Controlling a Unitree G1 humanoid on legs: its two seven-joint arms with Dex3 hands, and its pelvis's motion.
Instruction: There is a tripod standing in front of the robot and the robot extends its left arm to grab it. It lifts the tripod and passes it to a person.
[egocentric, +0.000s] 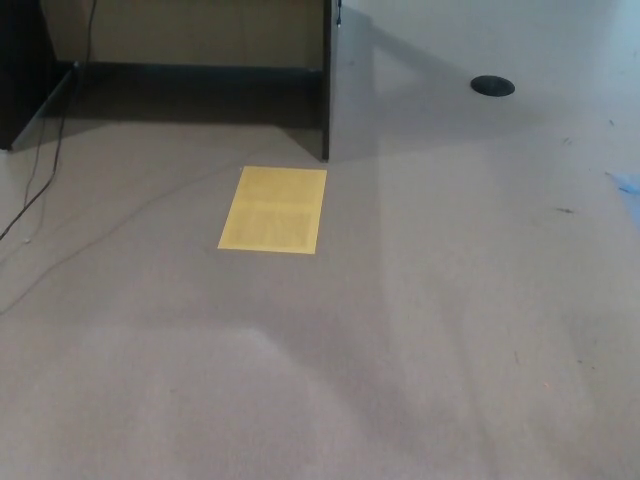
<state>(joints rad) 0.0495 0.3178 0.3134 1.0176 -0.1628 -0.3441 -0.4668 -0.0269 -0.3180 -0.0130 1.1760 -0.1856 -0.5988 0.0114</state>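
No tripod shows in the head view, and neither of my hands is in the picture. No person is visible either. The view holds mostly grey carpet floor (420, 330) with a flat yellow sheet (273, 209) lying on it a little left of centre.
A dark partition edge (326, 80) stands upright at the top centre, with a dark baseboard (190, 68) and shadowed recess to its left. Thin cables (45, 175) trail across the floor at the left. A round black floor cap (492, 85) sits at the upper right.
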